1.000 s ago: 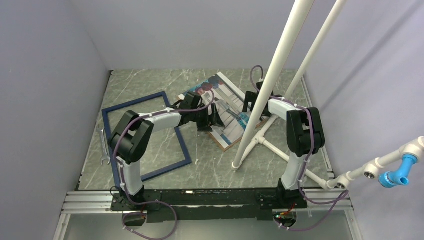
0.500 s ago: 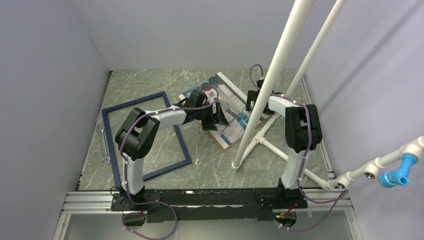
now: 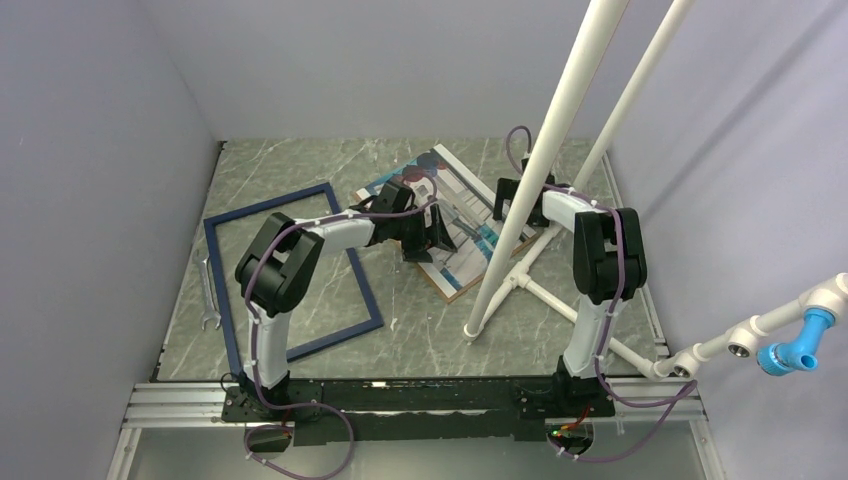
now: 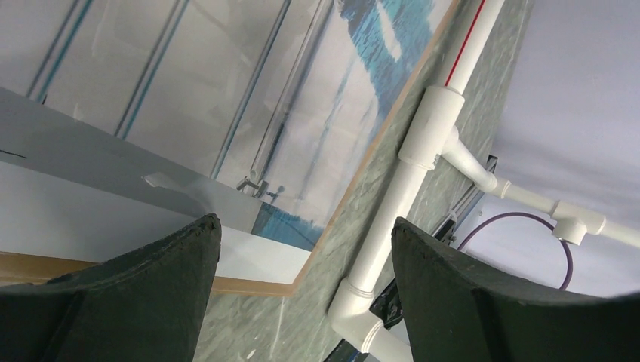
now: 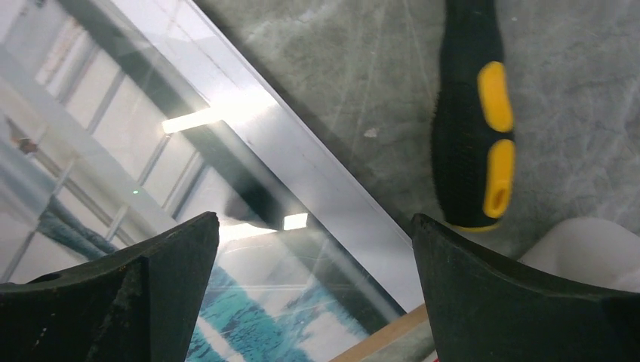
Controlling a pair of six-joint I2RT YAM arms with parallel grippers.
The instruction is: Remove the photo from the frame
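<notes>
The navy frame (image 3: 370, 295) lies open on the table at the left, with nothing inside it. The photo (image 3: 462, 252) lies to its right on a brown board, tilted, apart from the frame. My left gripper (image 3: 428, 238) is open just above the photo's near left part. In the left wrist view (image 4: 302, 222) its jaws straddle the photo's (image 4: 249, 98) corner and the board's edge (image 4: 355, 181). My right gripper (image 3: 505, 205) is open over the photo's far right edge. In the right wrist view (image 5: 315, 219) the photo (image 5: 113, 151) looks glossy, with reflections.
A white pipe stand (image 3: 545, 150) rises between the arms, and its foot (image 4: 423, 151) lies next to the board. A black and yellow tool handle (image 5: 472, 128) lies beside the photo's right edge. A wrench (image 3: 208, 295) lies left of the frame. Walls close the sides.
My left gripper has slid a little to the right over the photo. My right gripper has shifted slightly. The frame and the photo have not moved.
</notes>
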